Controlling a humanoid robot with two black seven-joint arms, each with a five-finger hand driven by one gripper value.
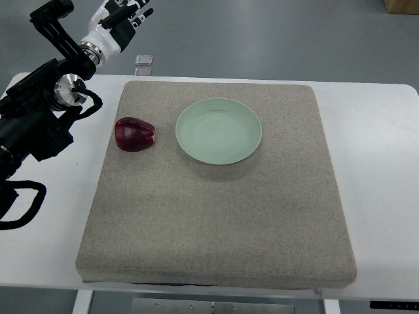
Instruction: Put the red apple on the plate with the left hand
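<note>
From my remote seat I had the grey mat (216, 190) as my anchor, spread over most of the white surface (373, 131). The red apple (135, 134) lay on the mat's left edge, roughly level with the plate, dark and glossy, its paler patch turned to the right. Just to its right, with a strip of bare mat between them, sat the pale green plate (218, 131), in the mat's upper middle and holding nothing. So the apple was beside the plate, not on it, and nothing was touching it.

My left hand (122, 19) hung beyond the mat's upper left corner, out past the far edge of the surface and over the grey floor. Its white and black fingers (137, 14) looked loosely extended, gripping nothing that I could see, though the top of the frame cut them off. The black left arm (39, 111) ran down along the mat's left side, above the white surface, with a silver joint (67, 88) near the mat's top left corner and a loop of black cable (23, 206) lower down, left of the mat's mid-edge. The hand was well apart from the apple.

A small clear object (144, 60) sat just beyond the mat's top edge, near that same corner; I could not tell what it was. A brown box corner (400, 5) showed far off past the mat's upper right.
</note>
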